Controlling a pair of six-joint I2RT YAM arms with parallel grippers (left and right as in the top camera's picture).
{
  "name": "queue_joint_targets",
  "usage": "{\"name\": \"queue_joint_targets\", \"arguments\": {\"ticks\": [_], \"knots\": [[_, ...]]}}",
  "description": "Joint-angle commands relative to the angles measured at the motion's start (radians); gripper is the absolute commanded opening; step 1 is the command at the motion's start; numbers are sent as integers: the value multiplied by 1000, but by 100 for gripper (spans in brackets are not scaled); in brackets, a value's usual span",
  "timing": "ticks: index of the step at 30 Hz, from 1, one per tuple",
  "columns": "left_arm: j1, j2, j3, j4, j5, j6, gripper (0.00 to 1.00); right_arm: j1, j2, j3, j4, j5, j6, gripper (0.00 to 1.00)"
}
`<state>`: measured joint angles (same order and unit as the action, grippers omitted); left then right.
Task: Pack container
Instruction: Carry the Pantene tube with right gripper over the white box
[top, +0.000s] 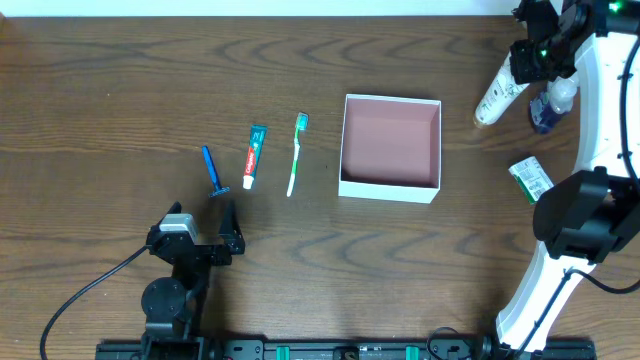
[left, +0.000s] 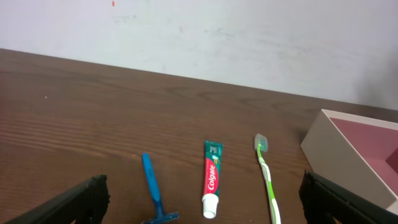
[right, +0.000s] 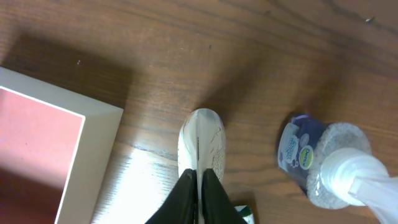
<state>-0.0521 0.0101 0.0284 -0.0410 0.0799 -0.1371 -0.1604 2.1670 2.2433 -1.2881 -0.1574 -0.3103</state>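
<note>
The container (top: 390, 190), a shallow square box with white walls and a pink inside, sits mid-table; it also shows in the left wrist view (left: 323, 149) and the right wrist view (right: 93, 162). Left of it lie a green toothbrush (top: 296, 152), a toothpaste tube (top: 253, 156) and a blue razor (top: 211, 172). My right gripper (top: 527, 62) is shut on the flat end of a white tube (top: 495, 97), still standing on the table right of the container; the grip shows in its wrist view (right: 200, 186). My left gripper (top: 200, 225) is open and empty, near the razor.
A blue pump bottle (top: 548, 108) stands at the far right, close to the held tube (right: 200, 140). A small green packet (top: 530, 178) lies in front of it. The right arm's base stands at the front edge, toward the right.
</note>
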Motion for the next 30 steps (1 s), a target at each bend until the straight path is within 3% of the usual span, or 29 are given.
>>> {"name": "queue_joint_targets", "arguments": {"ticks": [1, 11, 18, 30], "knots": [[6, -6, -24, -21, 17, 4, 98, -11, 3, 20, -12, -5, 27, 1], [6, -6, -24, -21, 17, 4, 98, -8, -101, 101, -30, -17, 183, 1], [6, -6, -24, -21, 17, 4, 98, 22, -288, 200, -43, -206, 200, 1], [6, -6, -24, -21, 17, 5, 98, 270, -568, 203, -132, -205, 235, 1]]}}
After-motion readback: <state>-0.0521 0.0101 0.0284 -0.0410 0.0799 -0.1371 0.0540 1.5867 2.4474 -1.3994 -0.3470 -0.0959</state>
